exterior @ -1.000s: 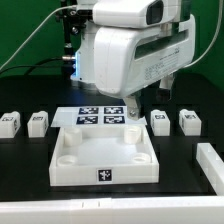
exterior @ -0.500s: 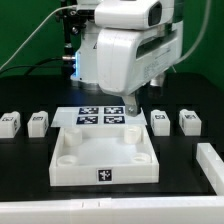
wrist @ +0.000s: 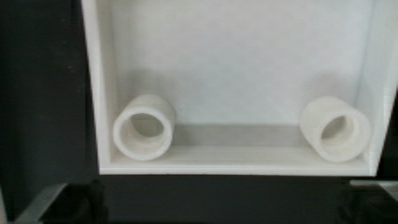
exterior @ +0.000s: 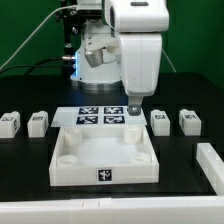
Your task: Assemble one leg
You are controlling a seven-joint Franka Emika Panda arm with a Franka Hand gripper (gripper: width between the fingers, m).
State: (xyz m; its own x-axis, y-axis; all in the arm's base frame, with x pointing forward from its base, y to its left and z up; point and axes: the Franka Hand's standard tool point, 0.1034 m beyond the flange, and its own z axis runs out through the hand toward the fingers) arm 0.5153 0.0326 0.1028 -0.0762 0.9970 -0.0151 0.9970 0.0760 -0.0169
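Observation:
Four legs, small white blocks with tags, lie on the black table: two at the exterior view's left and two at its right. The large white square panel lies in the middle with its round sockets facing up. My gripper points straight down above the panel's right edge, well apart from every leg. In the wrist view the panel fills the frame with two sockets. The gripper is open and empty, its dark fingertips far apart.
The marker board lies flat behind the panel. A long white bar lies at the exterior view's right front. The robot base and cables stand at the back.
The arm's wrist has turned, so its bulky white body now looks narrower and upright. The gripper has stayed near the panel's right edge, shifting slightly left. No part has moved.

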